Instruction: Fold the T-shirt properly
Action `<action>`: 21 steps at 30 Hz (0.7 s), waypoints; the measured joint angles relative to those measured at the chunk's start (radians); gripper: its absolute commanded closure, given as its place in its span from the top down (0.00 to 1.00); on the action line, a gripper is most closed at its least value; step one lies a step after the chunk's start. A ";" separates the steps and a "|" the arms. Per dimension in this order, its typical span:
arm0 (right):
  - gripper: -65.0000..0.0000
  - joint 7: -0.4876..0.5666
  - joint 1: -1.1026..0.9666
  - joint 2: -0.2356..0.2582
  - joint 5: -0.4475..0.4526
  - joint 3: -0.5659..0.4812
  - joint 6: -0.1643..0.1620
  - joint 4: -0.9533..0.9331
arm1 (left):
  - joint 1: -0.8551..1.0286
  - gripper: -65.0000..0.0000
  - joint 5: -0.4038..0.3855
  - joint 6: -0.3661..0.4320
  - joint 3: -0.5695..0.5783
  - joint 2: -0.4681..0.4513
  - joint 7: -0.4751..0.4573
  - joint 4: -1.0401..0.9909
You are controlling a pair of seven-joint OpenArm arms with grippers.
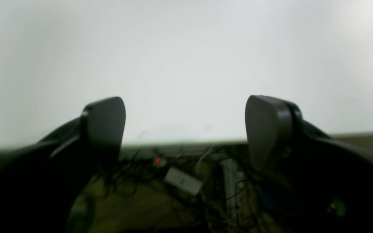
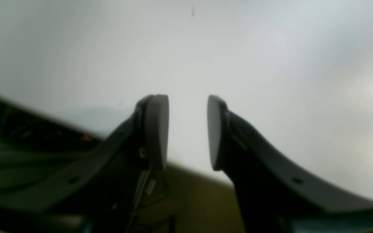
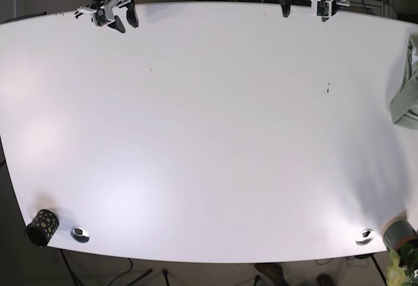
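We see the white worktop (image 3: 209, 142) from above in the base view, bare across most of its surface. The T-shirt (image 3: 408, 87), pale grey-green, lies bunched at the right edge of the worktop, partly cut off by the frame; we cannot tell how it is folded.

Both arms sit at the far edge. The left gripper (image 3: 302, 3) is near the far right part of that edge, its fingers spread wide with nothing between them. In the left wrist view the left gripper (image 1: 185, 129) shows two dark pads far apart, white worktop above them, and a tangle of cables (image 1: 186, 181) with a small red light (image 1: 157, 160) below the edge.

The right gripper (image 3: 112, 17) is near the far left corner. In the right wrist view the right gripper (image 2: 188, 131) shows its pads parted by a narrow gap, holding nothing. Both grippers are well apart from the T-shirt.

At the near left corner stands a black speckled cup (image 3: 42, 227), with a small round metal fitting (image 3: 80, 234) just beside it. A second metal fitting (image 3: 365, 236) sits near the near right corner, beside a grey cylinder (image 3: 398, 232) at the edge.
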 measured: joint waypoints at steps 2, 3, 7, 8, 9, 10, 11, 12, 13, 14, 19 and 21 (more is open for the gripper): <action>0.29 -0.001 -0.047 0.000 0.000 0.000 0.000 0.000 | 0.036 0.82 0.000 0.010 -0.002 -0.003 -0.003 0.000; 0.29 -0.002 -0.066 0.000 0.000 0.001 0.002 0.000 | 0.051 0.82 -0.001 0.011 -0.002 -0.003 -0.002 -0.001; 0.29 -0.006 -0.146 -0.001 -0.001 -0.003 0.003 0.003 | 0.116 0.82 -0.001 0.010 0.002 -0.002 0.000 -0.003; 0.29 -0.003 -0.166 0.000 0.000 -0.004 0.003 0.006 | 0.130 0.82 -0.001 0.010 0.002 -0.002 0.000 -0.003; 0.29 0.002 -0.182 0.000 0.001 -0.005 0.003 0.008 | 0.146 0.82 -0.001 0.011 0.002 0.003 -0.003 -0.005; 0.29 0.001 -0.194 0.000 0.000 -0.005 0.002 0.009 | 0.156 0.82 -0.001 0.011 0.002 0.007 -0.004 -0.009; 0.29 0.001 -0.207 0.000 0.001 -0.005 0.003 0.010 | 0.167 0.82 -0.001 0.013 0.001 0.014 -0.008 -0.014; 0.29 0.000 -0.217 -0.001 0.001 -0.005 0.003 0.009 | 0.176 0.83 -0.001 0.017 0.001 0.018 -0.008 -0.022; 0.29 0.002 -0.226 -0.002 0.002 -0.006 0.003 0.004 | 0.182 0.83 -0.001 0.017 0.001 0.018 -0.007 -0.034; 0.29 0.002 -0.231 -0.002 0.006 -0.006 0.003 -0.008 | 0.187 0.83 -0.001 0.013 0.002 0.018 -0.007 -0.051; 0.29 -0.003 -0.230 -0.014 -0.001 -0.016 -0.001 -0.118 | 0.164 0.83 -0.001 -0.002 0.009 0.012 -0.007 -0.189; 0.29 0.003 -0.217 -0.014 0.005 -0.042 0.000 -0.178 | 0.128 0.83 0.000 -0.013 0.009 0.008 0.000 -0.258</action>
